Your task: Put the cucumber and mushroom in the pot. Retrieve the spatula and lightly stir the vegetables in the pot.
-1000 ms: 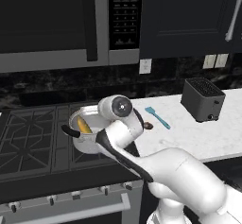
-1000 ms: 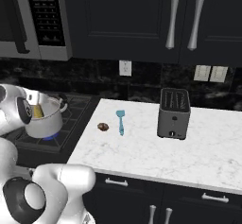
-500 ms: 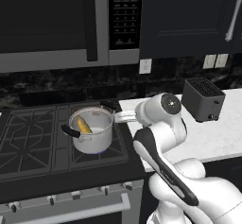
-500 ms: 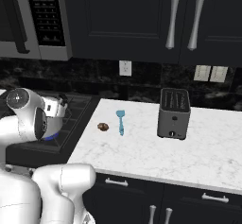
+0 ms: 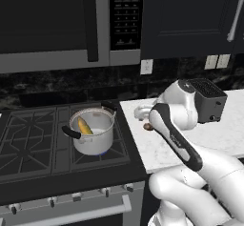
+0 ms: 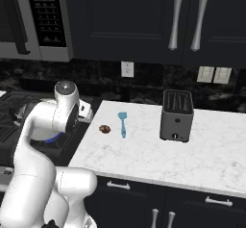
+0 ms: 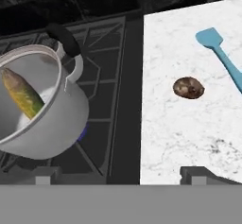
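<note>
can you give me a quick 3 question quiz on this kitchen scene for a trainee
1. True or false: the cucumber lies inside the pot.
2. Multiple choice: the mushroom rests on A) the stove, B) the white counter, C) the toaster.
3. Fill in: the thing lying beside the mushroom is the light-blue ____.

Key: 1 true; 2 B; 3 spatula.

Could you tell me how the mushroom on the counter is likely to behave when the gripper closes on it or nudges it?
The mushroom is a small rounded lump, so it may well roll or skid on the smooth marble counter if nudged. Its size suggests it is light. Being low and rounded, it could slip from between the fingertips unless gripped across its middle.
</note>
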Tool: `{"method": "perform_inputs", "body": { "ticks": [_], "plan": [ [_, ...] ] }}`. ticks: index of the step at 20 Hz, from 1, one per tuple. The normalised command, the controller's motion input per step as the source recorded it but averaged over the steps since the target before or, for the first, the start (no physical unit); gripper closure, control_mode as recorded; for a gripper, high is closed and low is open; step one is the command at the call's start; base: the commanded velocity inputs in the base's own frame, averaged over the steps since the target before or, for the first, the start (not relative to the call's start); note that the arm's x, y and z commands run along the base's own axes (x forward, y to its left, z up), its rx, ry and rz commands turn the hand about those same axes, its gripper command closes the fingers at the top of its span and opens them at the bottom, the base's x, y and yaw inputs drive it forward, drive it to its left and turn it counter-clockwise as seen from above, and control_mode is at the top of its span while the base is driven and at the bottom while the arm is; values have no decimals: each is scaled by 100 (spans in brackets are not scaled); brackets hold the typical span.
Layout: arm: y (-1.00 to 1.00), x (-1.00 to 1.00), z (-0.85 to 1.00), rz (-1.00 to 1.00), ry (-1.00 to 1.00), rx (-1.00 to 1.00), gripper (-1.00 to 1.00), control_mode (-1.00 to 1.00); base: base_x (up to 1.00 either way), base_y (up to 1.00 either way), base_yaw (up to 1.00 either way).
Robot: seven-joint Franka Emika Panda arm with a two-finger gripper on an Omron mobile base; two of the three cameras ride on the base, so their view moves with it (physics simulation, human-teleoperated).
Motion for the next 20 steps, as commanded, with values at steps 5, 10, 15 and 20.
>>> {"method": "perform_inputs", "body": {
  "ticks": [5, 10, 15, 20],
  "plan": [
    [-13, 66, -55, 0, 31, -5, -100, -100, 0, 0, 0],
    [-15, 74, -77, 1, 7, -21, -100, -100, 0, 0, 0],
    [-24, 42, -67, 3, 0, -27, -100, -100, 0, 0, 0],
    [-43, 42, -43, 3, 8, -9, -100, -100, 0, 0, 0]
  ]
}}
